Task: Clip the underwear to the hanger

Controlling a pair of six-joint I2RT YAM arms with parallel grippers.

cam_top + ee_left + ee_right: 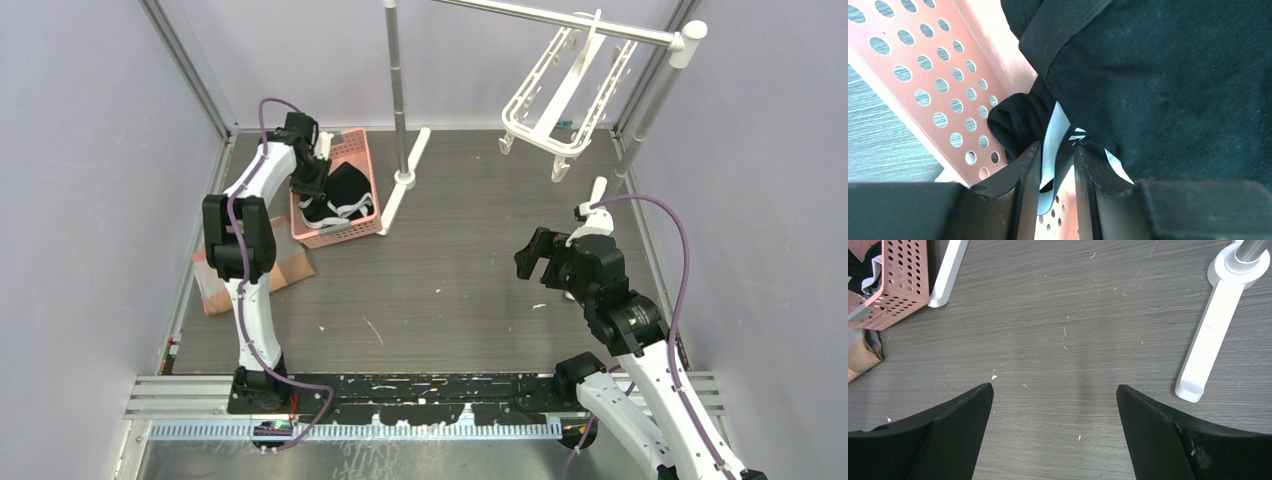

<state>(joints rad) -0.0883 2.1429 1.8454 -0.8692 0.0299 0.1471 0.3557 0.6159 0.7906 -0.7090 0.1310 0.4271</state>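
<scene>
Black underwear (1168, 90) fabric is between my left pincer's closing fingers inside the pink basket (340, 236); next I must lift it toward the hanger (570, 85), right pincer (1054, 387) spread empty

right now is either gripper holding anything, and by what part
Left gripper holds nothing yet, is closing on the underwear by a white-piped edge in the basket; right gripper is open, empty.

underwear (1168, 90) was matt black knit cloth, piping smoother white | basket (933, 95) was smooth pink plastic, faint sheen | surface (1063, 315) was matt grey wood-grain, scuffed | hanger (570, 78) was glossy white plastic | rail stand (396, 80) was satin metal | right claw (1054, 386) was matt black plastic
</scene>
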